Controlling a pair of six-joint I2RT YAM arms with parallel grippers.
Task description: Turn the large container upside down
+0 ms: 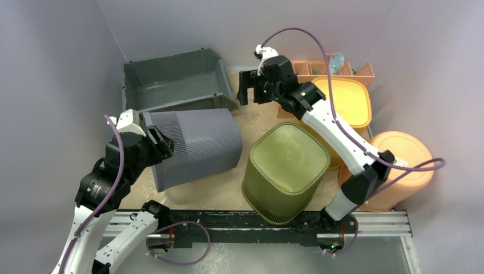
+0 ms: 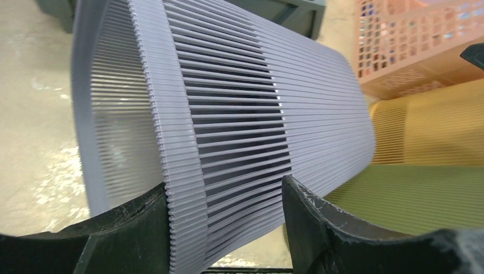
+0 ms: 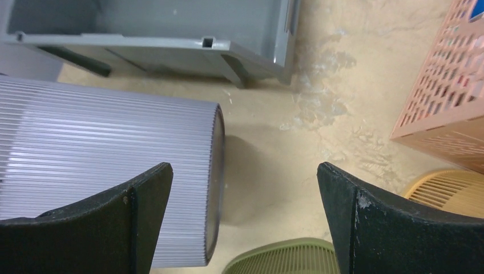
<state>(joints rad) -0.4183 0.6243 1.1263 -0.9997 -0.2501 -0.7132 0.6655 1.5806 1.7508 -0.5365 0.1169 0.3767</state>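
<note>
Left gripper (image 2: 225, 200) was about half open and clamped across the rim wall of the large grey ribbed container (image 1: 200, 142). One finger (image 2: 125, 228) sat inside the mouth and the other outside against the ribs, and both appeared to touch the wall. The container lay on its side on the table (image 1: 259, 123), with its open mouth toward the left arm and its closed base pointing the opposite way. Whether its lower side rested fully on the table or was slightly raised could not be told. Right gripper (image 1: 249, 91) was wide open and held nothing. It hung above bare table past the container's base end, toward the far side, and its fingers (image 3: 142, 217) touched no object. A dark grey crate (image 1: 171, 80) stood directly behind the container, its front edge close to the container's far side. An olive ribbed bin (image 1: 285, 171) stood just beside the container's base end, toward the near edge of the table; contact between the two could not be judged. A yellow-orange bin (image 1: 348, 103) sat farther out on the same base side, beyond the olive bin. A round orange tub (image 1: 408, 162) lay farther out again, and an orange mesh basket (image 1: 342, 71) stood behind the yellow-orange bin, both well apart from the container.
</note>
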